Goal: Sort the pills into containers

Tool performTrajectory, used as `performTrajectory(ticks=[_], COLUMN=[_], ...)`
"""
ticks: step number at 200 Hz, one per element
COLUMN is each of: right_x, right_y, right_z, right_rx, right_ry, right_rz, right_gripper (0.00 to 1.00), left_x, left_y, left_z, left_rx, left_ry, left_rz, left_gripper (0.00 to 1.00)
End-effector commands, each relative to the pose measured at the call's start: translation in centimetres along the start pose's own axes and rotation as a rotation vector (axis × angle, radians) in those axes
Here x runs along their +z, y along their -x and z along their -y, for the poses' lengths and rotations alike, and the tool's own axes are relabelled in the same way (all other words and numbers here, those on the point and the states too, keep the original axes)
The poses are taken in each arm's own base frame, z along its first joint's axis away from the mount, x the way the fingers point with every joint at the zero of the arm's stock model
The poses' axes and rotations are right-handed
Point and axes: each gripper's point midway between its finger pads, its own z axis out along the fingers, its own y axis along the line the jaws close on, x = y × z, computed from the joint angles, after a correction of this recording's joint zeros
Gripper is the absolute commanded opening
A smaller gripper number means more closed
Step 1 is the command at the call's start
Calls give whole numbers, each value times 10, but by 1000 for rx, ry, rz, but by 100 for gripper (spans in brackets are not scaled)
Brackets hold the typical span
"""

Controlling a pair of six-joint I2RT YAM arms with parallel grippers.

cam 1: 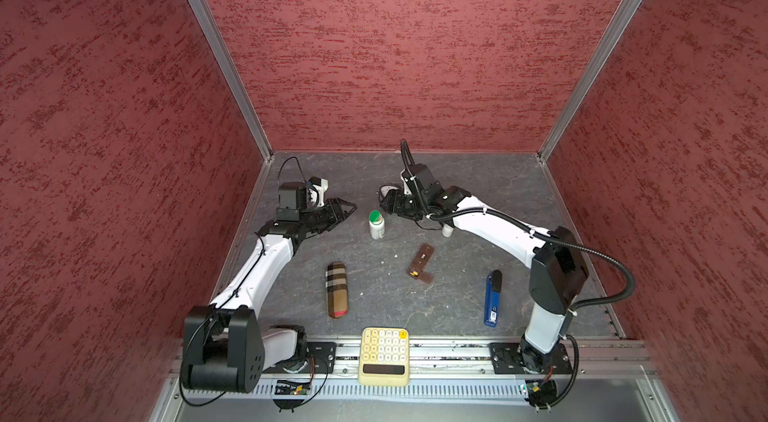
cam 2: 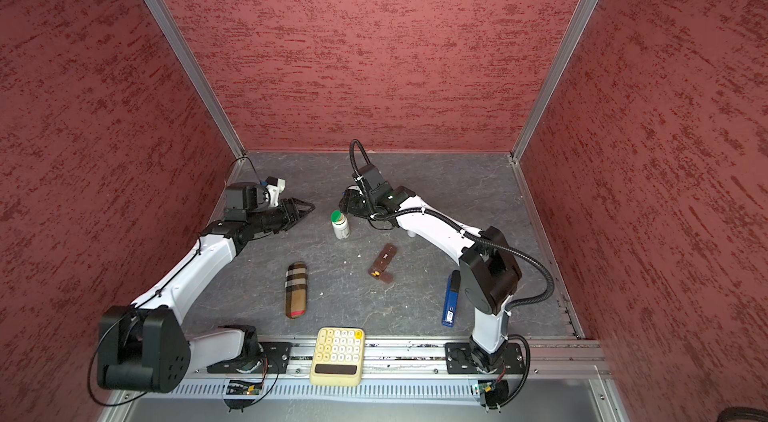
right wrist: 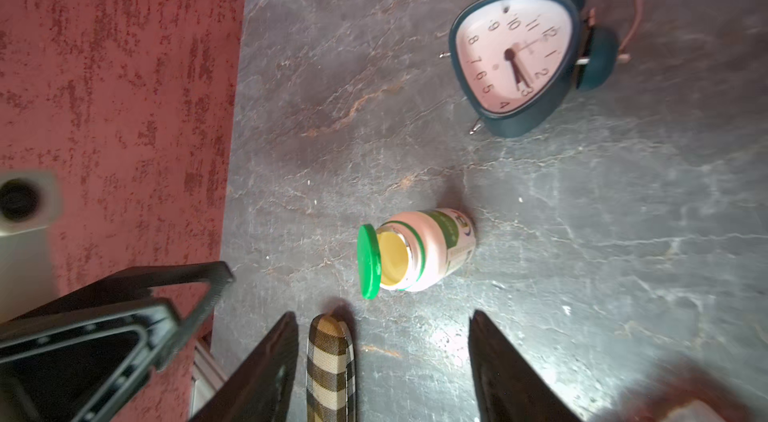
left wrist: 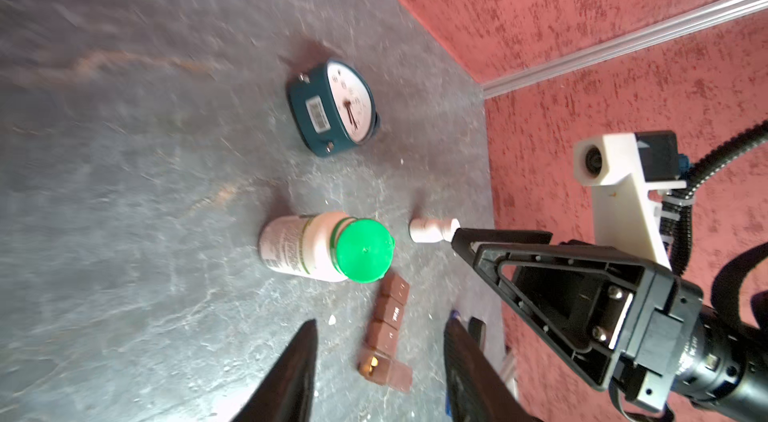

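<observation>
The containers (cam 1: pixel 420 261) are a dark brown pill-box strip lying on the slate floor right of centre, also in the left wrist view (left wrist: pixel 388 318). Its near end cell (left wrist: pixel 376 364) stands open with something orange inside. A few tiny white pills (cam 1: pixel 395 256) (left wrist: pixel 331 319) lie loose on the floor around it. My left gripper (cam 1: pixel 352 207) (left wrist: pixel 381 322) hovers open and empty, left of the green-capped bottle (cam 1: pixel 376 224). Just beyond that bottle, my right gripper (cam 1: pixel 383 204) (right wrist: pixel 383 313) is open and empty too. The bottle's cap (right wrist: pixel 369 262) is tipped ajar.
A small white bottle (cam 1: pixel 447 230) stands under the right forearm. A teal alarm clock (right wrist: pixel 515 58) sits behind the bottle, mostly hidden in both top views. A plaid case (cam 1: pixel 336 289), a blue stick (cam 1: pixel 493 298) and a cream calculator (cam 1: pixel 384 355) lie nearer the front rail.
</observation>
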Motion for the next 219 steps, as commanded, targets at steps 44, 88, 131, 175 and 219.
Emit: performTrajectory(ticks=[44, 88, 131, 175, 219], right_x=[33, 42, 48, 54, 57], right_y=[-6, -6, -6, -7, -9], right_z=[-2, 2, 8, 13, 14], right_rx=[37, 38, 46, 53, 57], right_ry=[64, 56, 47, 44, 51], right_rz=[-108, -126, -131, -141, -151], right_gripper=[63, 62, 55, 48, 35], left_x=[22, 38, 46, 53, 64], left_y=[-11, -17, -17, -13, -15], left_z=[-2, -7, -12, -12, -16], left_rx=[-48, -50, -54, -55, -60], left_ry=[-54, -48, -42, -41, -17], left_rz=[-116, -154, -170, -173, -194], left_gripper=[48, 46, 43, 42, 40])
